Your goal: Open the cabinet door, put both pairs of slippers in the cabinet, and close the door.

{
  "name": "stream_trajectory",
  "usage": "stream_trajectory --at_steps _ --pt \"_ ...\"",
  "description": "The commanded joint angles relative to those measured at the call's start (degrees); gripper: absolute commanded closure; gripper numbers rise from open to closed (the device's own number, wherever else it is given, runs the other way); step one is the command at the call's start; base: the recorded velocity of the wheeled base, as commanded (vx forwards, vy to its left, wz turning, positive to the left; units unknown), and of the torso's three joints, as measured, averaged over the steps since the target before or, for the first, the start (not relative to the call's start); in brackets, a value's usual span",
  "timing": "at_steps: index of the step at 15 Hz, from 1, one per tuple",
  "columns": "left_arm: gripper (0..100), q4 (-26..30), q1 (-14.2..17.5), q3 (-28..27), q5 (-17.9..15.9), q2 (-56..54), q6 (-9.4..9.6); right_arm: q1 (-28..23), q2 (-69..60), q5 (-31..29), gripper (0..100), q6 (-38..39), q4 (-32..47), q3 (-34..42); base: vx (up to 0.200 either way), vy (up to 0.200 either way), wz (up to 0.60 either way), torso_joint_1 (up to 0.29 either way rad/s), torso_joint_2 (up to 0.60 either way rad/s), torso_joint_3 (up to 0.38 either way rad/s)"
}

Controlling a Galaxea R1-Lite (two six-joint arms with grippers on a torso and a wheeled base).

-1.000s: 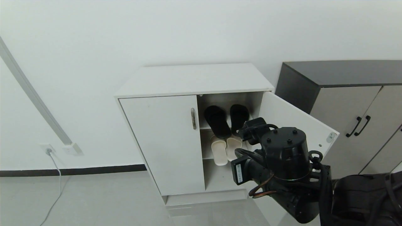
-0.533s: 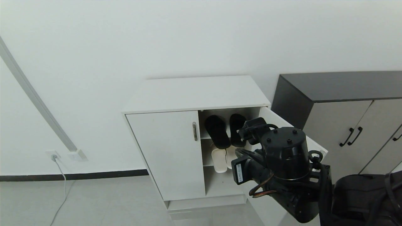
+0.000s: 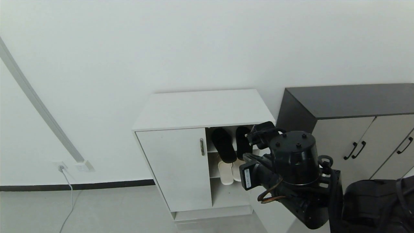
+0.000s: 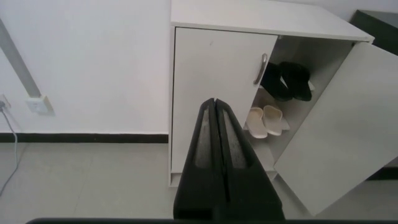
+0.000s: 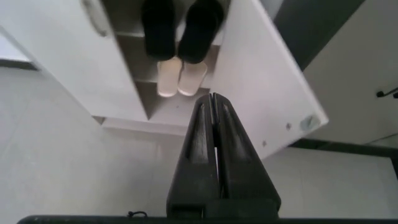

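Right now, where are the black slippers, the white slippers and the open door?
black slippers (image 3: 223, 145): head view, middle of the left slipper.
white slippers (image 3: 225, 171): head view, middle of the left slipper.
open door (image 4: 339, 124): left wrist view, its inner face.

On the right stands a dark-topped grey sideboard (image 3: 343, 136); leftward, a cable (image 3: 72, 192) hangs from a socket (image 3: 60, 167).

Left end effector (image 4: 214, 107) fingers pressed together; right end effector (image 5: 213, 101) likewise.

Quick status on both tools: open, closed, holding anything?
Left tool: closed, holding nothing.
Right tool: closed, holding nothing.
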Motion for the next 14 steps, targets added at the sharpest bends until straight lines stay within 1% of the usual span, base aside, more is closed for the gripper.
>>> stream_trajectory --at_steps 1,8,14 --pt "100 0.0 0.0 0.0 0.0 0.0 -0.01 -0.5 0.2 0.0 100 0.0 -0.1 0.0 0.000 0.000 0.00 0.080 -0.21 -0.110" --pt "100 0.0 0.0 0.0 0.0 0.0 -0.01 -0.6 0.2 0.0 100 -0.2 -0.3 0.8 0.000 0.000 0.00 0.006 -0.01 -0.005" --pt "100 0.0 0.0 0.0 0.0 0.1 -0.01 -0.8 0.1 -0.1 100 -0.6 -1.0 1.4 0.000 0.000 -0.60 0.006 0.00 -0.001"
